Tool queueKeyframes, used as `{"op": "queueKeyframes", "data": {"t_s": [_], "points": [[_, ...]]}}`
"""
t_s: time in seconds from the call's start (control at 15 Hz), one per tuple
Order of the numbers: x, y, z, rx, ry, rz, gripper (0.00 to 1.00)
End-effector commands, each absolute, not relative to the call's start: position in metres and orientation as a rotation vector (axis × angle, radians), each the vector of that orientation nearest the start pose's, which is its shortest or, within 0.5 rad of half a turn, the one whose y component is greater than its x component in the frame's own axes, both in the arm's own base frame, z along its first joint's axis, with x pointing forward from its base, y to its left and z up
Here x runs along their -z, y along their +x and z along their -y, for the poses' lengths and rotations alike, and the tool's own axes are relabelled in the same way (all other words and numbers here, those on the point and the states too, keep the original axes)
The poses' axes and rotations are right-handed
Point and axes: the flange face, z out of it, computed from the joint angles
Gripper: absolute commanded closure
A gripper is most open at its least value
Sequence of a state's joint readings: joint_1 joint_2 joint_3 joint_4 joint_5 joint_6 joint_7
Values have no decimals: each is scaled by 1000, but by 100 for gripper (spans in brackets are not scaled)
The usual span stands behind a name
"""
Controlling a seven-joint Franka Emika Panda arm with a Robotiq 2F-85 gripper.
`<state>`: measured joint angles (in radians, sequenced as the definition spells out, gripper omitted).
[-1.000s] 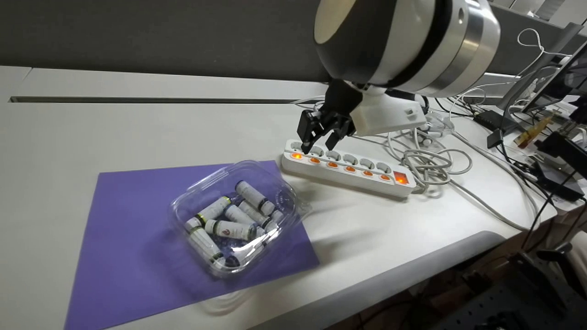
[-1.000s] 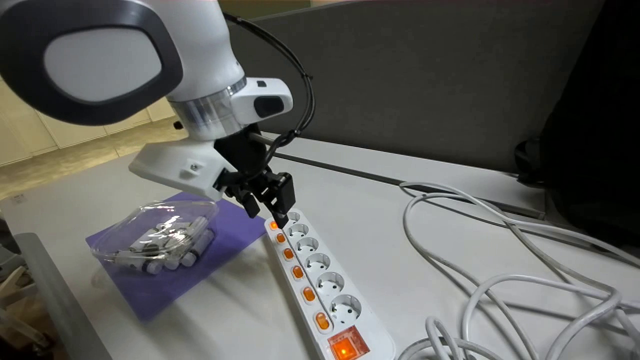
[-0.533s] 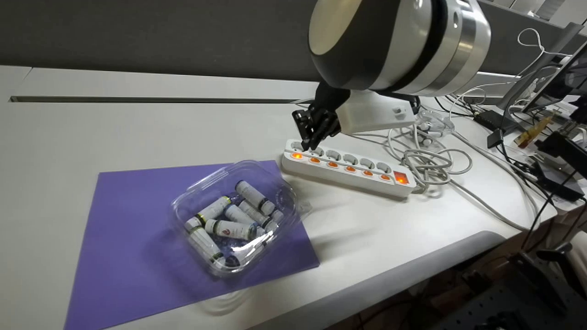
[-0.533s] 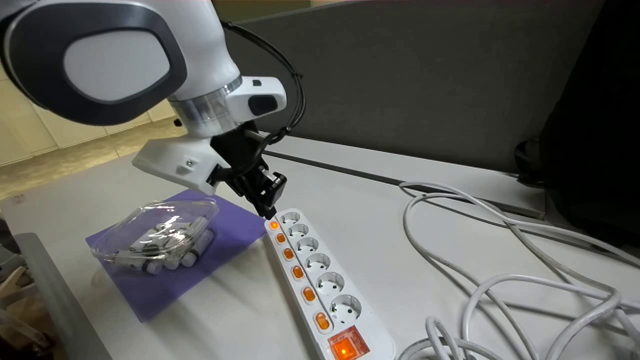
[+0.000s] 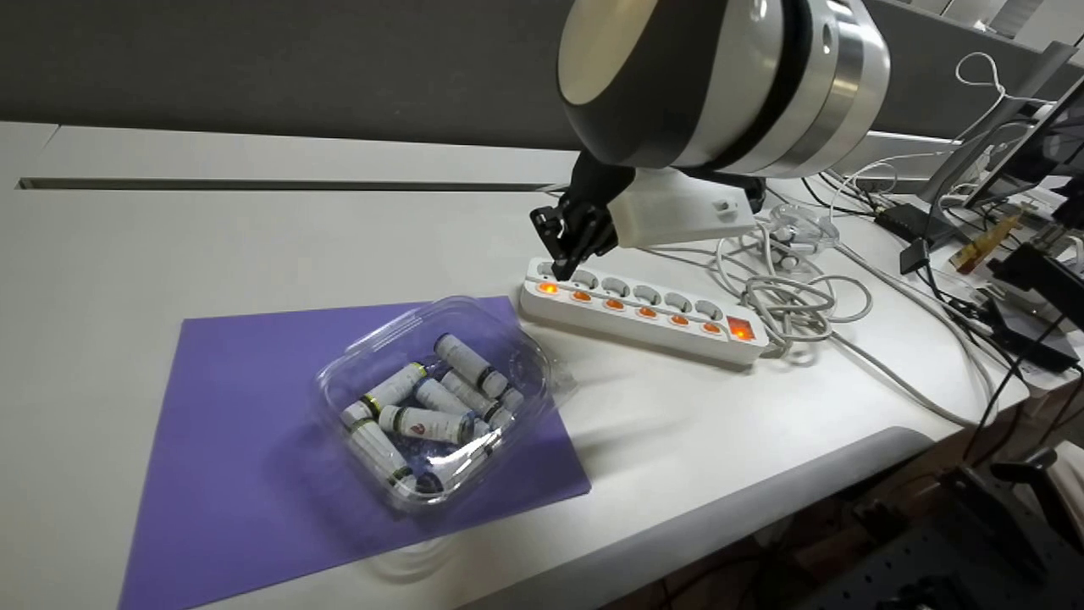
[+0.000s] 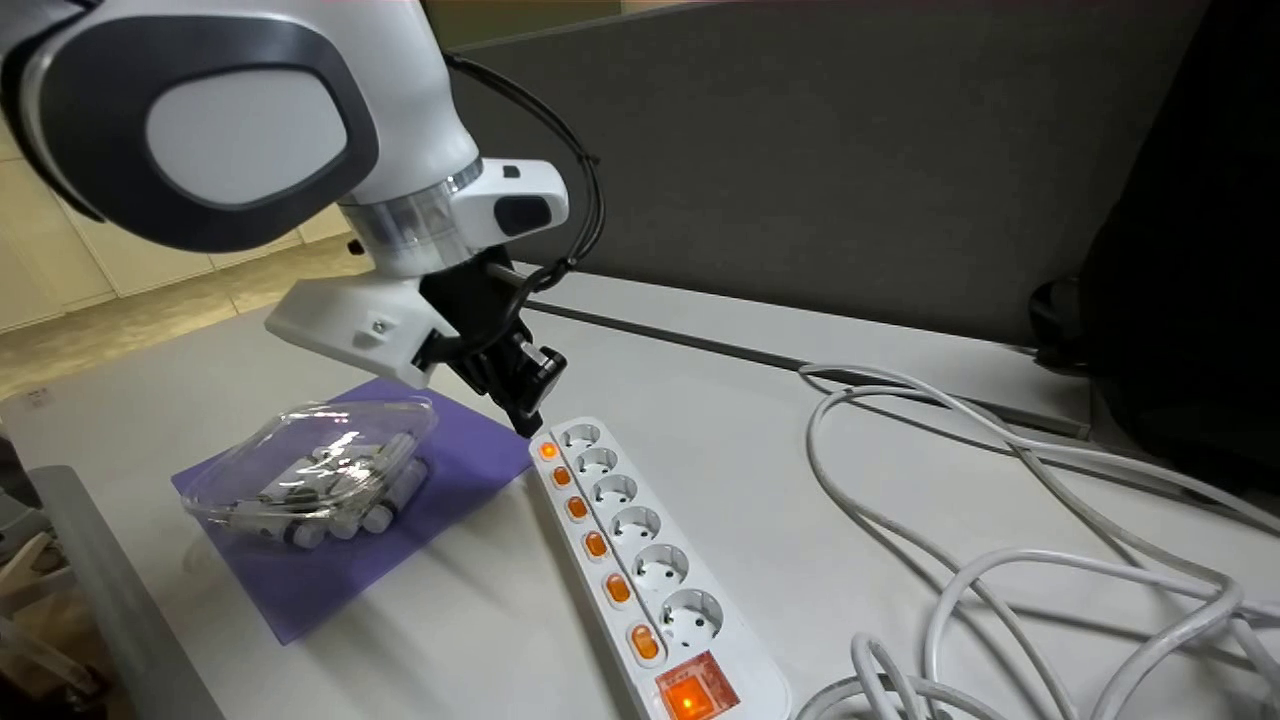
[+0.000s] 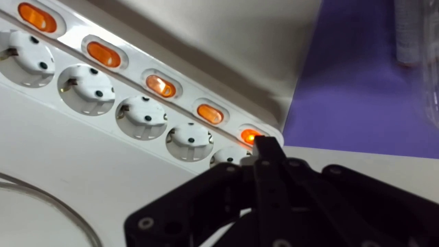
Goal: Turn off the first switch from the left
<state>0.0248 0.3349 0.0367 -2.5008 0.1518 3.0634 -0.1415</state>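
The white power strip (image 5: 639,332) lies on the table with a row of orange rocker switches. At its far end, the first switch from the left (image 5: 548,288) glows bright orange; it shows lit in both exterior views, as here (image 6: 548,451). My gripper (image 5: 562,273) points down over that end, shut with nothing between its fingers. From the wrist, the gripper (image 7: 271,140) covers the outer edge of the lit switch (image 7: 248,134). Whether the tips touch it or hover above, I cannot tell. The neighbouring rocker (image 7: 210,114) looks unlit.
A larger red main switch (image 6: 697,688) glows at the strip's cable end. Beside the strip lies a purple sheet (image 5: 246,424), bearing a clear plastic container (image 5: 542,364) with several small bottles (image 5: 423,425). Loose white cables (image 5: 796,313) coil behind the cable end.
The jaws have come together from open to shut. My arm has moved slightly toward the strip's far end, beside the lit switch. The strip and its lights look the same.
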Motion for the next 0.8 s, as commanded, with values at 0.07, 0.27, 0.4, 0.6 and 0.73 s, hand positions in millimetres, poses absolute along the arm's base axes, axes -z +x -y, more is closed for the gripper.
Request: {"op": "queueKeyframes", "data": {"t_s": [0.07, 0.27, 0.4, 0.6, 0.73], "points": [[-178, 489, -16, 355, -3087, 22, 100], [-174, 489, -14, 345, -3090, 6, 100], [-170, 490, -13, 333, -3091, -6, 100], [-165, 492, -15, 334, -3077, -37, 100], [-162, 495, -16, 352, -3061, -57, 100]]}}
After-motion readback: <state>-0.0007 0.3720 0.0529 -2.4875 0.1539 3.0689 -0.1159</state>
